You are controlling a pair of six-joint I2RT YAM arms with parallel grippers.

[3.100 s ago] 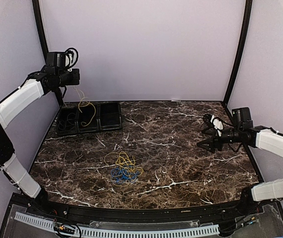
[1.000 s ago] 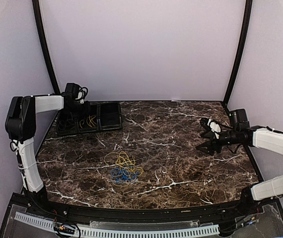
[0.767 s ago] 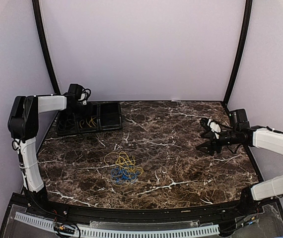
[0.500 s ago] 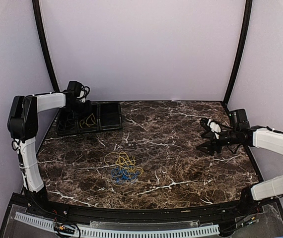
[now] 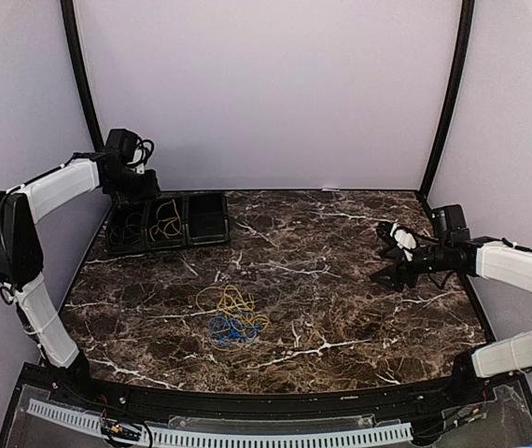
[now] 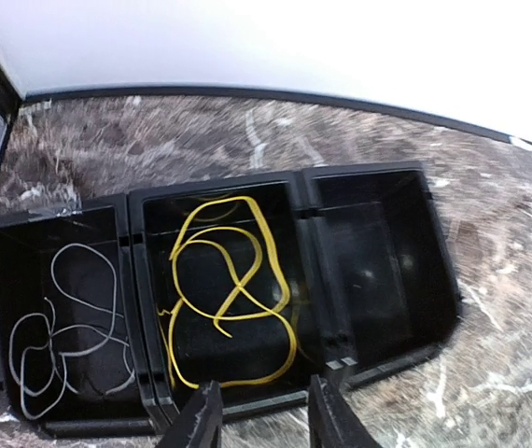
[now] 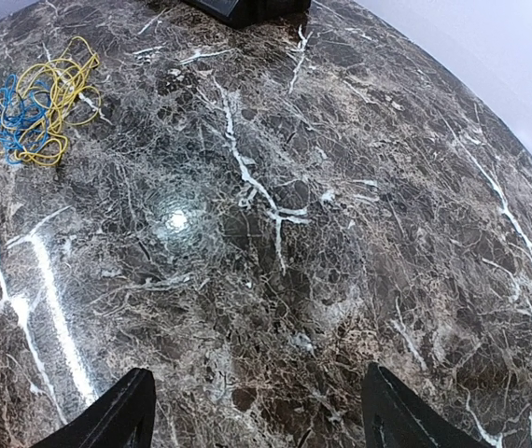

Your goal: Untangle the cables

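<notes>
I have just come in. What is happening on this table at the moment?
Two robot arms are sorting cables. The left gripper hovers open above a black tray and holds nothing. A yellow cable lies in the tray's middle compartment and a grey cable in its left one. A tangle of yellow and blue cables lies on the table. The right gripper is open and empty, apart from the tangle.

Left hand (image 6: 262,411) aloft, fingers parted; right hand (image 7: 257,397) low, fingers spread wide.
</notes>
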